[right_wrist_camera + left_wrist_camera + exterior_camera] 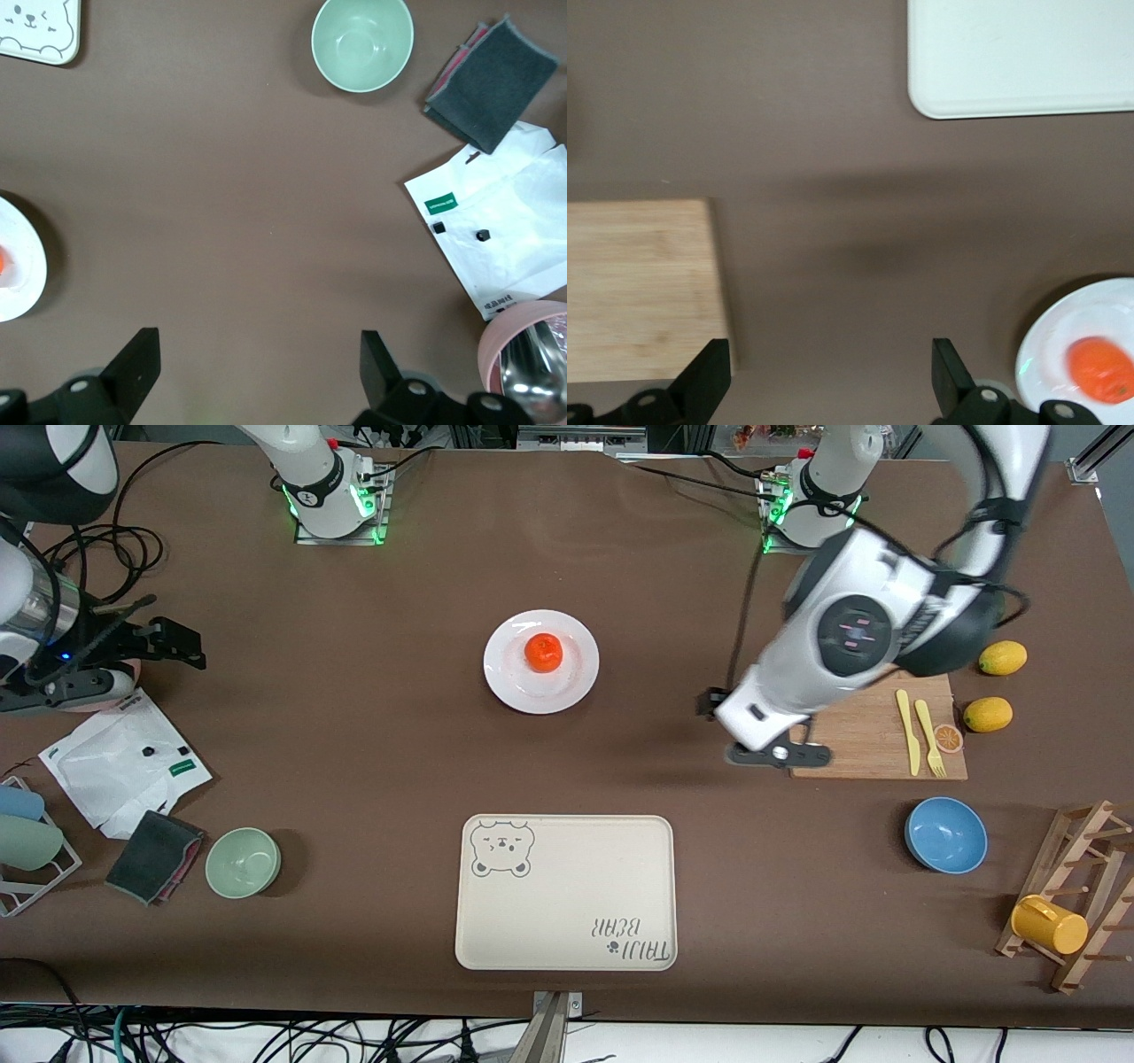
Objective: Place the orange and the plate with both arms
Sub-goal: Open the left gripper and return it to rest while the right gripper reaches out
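While the orange (543, 652) sits in the middle of the white plate (509, 682) on the brown worktop (372, 726), both hands hang open and empty above the surface. The left hand (764, 755) is over bare worktop at the edge of the bamboo cutting board (873, 735), its two black fingers (950, 374) spread wide with nothing between them. In the left wrist view the board lies just beside one finger, the plate with the orange shows past the other finger, and a corner of the cream bear tray (1019, 53) lies farther out ahead of the hand. The plate is well apart from this hand, toward the right arm's end of the worktop.

The right hand (182, 645) waits over the right arm's end of the worktop, its fingers (133, 367) also parted and holding nothing. Its wrist view shows the plate's rim at one edge, a pale green bowl (362, 43) and a dark grey cloth (493, 81) ahead of the hand, a white paper packet (505, 226) nearer, and a pink bowl (514, 341) holding a metal spoon just beside one finger.
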